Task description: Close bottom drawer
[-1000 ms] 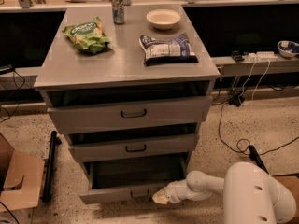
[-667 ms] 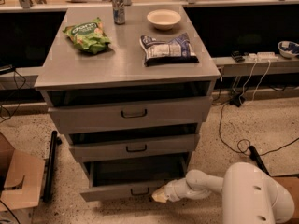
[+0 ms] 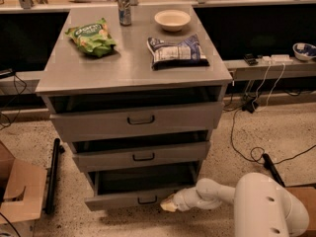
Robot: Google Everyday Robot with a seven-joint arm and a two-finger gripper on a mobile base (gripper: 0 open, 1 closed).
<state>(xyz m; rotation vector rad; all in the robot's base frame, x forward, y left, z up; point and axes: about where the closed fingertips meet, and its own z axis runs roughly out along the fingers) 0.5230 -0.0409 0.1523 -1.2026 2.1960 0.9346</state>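
Cabinet (image 3: pixel 133 73) of three grey drawers fills our view, each drawer standing ajar. Our white arm (image 3: pixel 266 209) reaches in from the lower right. The bottom drawer (image 3: pixel 118 200), nearest the floor, is pulled out. On the cabinet top we see a green snack bag (image 3: pixel 92 36), a blue-and-white bag (image 3: pixel 177 52), a bowl (image 3: pixel 172 19) and a can (image 3: pixel 124 7). The gripper (image 3: pixel 168 206) sits low at the right end of the bottom drawer's front, beside the handle (image 3: pixel 147 200). It is shut, but we cannot tell whether it holds anything.

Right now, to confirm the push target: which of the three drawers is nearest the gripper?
The bottom drawer, lowest with the narrowest front; the gripper is at that front's right end. The middle drawer and top drawer sit higher.
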